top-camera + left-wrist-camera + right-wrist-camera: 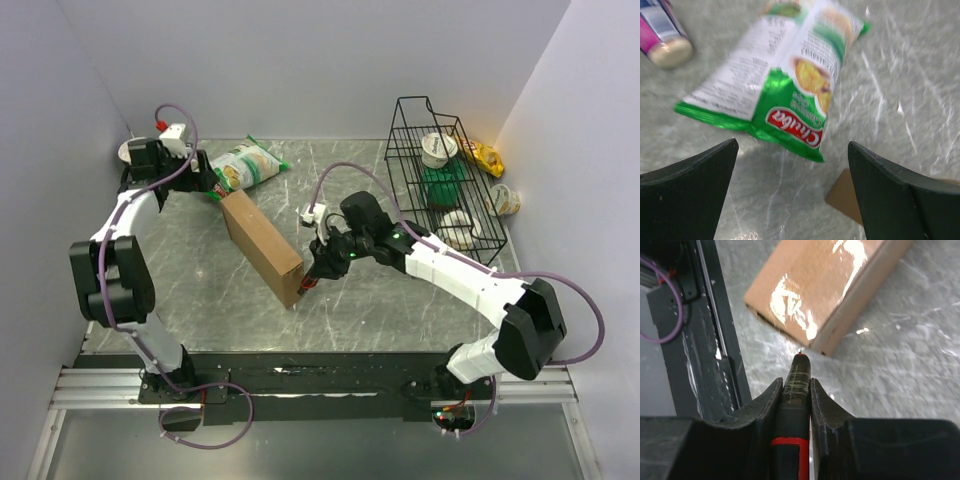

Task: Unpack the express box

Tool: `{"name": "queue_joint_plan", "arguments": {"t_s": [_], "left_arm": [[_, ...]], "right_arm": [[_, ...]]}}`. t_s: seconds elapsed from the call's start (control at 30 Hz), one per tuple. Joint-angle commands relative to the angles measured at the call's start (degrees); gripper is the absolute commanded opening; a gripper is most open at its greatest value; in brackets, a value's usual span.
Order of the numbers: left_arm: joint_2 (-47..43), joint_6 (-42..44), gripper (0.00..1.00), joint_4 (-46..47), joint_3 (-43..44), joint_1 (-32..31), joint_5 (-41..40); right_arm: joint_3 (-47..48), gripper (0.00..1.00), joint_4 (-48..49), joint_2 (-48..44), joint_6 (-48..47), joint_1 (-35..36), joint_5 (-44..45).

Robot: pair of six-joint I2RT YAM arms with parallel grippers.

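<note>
The express box (262,246), plain brown cardboard, stands on one long edge in the middle of the marble table, running diagonally. My right gripper (312,272) is shut on a black and red pen-like cutter (796,376). The cutter's tip sits just short of the box's near lower corner (820,295). My left gripper (205,180) hovers open over the table at the back left, nothing between its fingers (695,185). The box's far corner (846,197) shows just inside its right finger. A green-and-white snack bag (790,70) lies just ahead of it.
A pink and blue tube (662,35) lies left of the snack bag (246,164). A black wire basket (402,150) with cups and packets stands at the back right, a yellow packet (485,155) and a cup (503,200) beside it. Walls close three sides.
</note>
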Motion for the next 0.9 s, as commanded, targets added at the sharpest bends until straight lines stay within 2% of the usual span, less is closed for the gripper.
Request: {"name": "queue_joint_plan", "arguments": {"t_s": [0.0, 0.2, 0.4, 0.6, 0.87], "left_arm": [[2.4, 4.4, 0.96, -3.2, 0.5, -0.1, 6.1], [-0.1, 6.8, 0.95, -5.2, -3.5, -0.1, 9.4], [-6.0, 8.7, 0.95, -10.2, -9.5, -0.2, 12.7], [-13.0, 6.7, 0.94, -8.7, -19.0, -1.7, 15.6], [-20.0, 7.9, 0.94, -9.1, -25.8, -5.6, 17.3]], "right_arm": [[4.5, 0.0, 6.8, 1.3, 4.6, 1.4, 1.1], [8.2, 0.0, 4.8, 3.7, -1.0, 0.7, 8.1], [14.1, 0.0, 0.9, 7.2, -3.5, -1.9, 9.5], [16.1, 0.0, 0.6, 9.2, -8.0, -3.9, 9.9], [18.4, 0.0, 0.0, 11.6, -10.7, -5.1, 10.6]]}}
